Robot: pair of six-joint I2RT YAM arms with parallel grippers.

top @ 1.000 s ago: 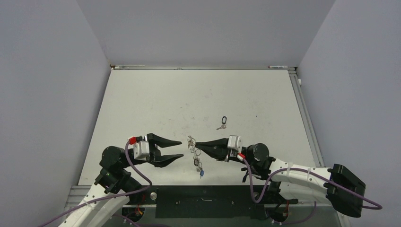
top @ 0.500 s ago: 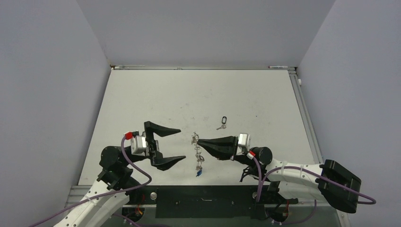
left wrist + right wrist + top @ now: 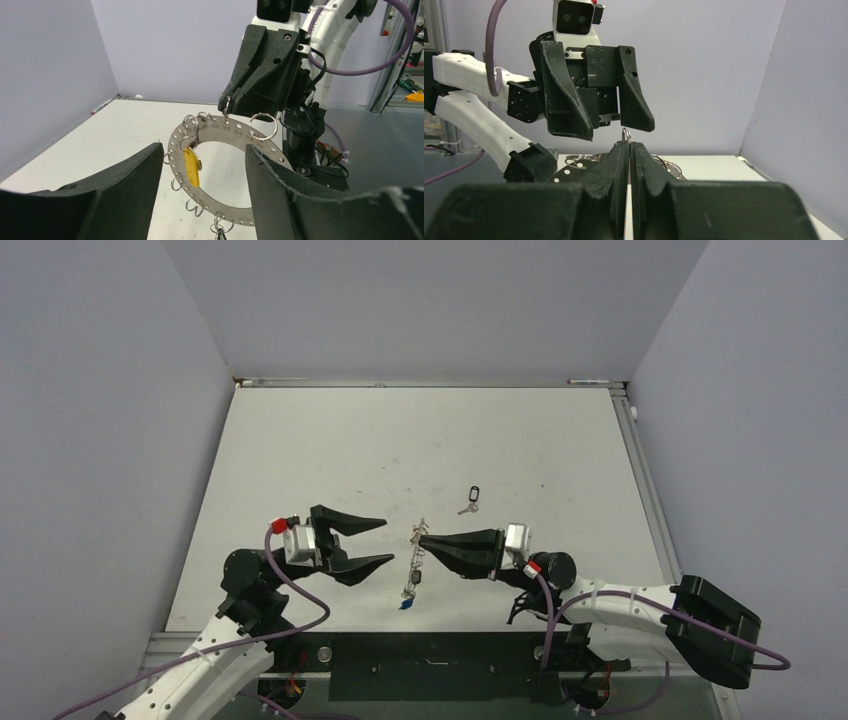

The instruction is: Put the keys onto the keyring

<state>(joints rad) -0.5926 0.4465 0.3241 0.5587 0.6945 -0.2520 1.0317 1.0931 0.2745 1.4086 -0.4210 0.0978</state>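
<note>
The keyring [image 3: 235, 131], a flat silvery ring with small wire loops round its rim, hangs from my right gripper [image 3: 418, 537], which is shut on its top edge. In the right wrist view a wire loop [image 3: 626, 134] sticks up from the closed tips of the right gripper [image 3: 629, 144]. A yellow-tagged key [image 3: 191, 167] hangs on the ring, and a blue-tagged key [image 3: 402, 605] dangles at the bottom. A black-tagged key [image 3: 470, 498] lies loose on the table. My left gripper [image 3: 388, 542] is open, facing the keyring just left of it and holding nothing.
The white table [image 3: 330, 460] is walled by grey panels on the left, back and right. Its near edge meets a dark metal strip [image 3: 430, 665] where both arm bases are mounted. Purple cables [image 3: 300, 605] trail from both wrists.
My left gripper opened wide, then narrowed partway and shifted slightly right toward the ring. The right gripper stayed shut on the keyring; the ring's lower end swung left.
</note>
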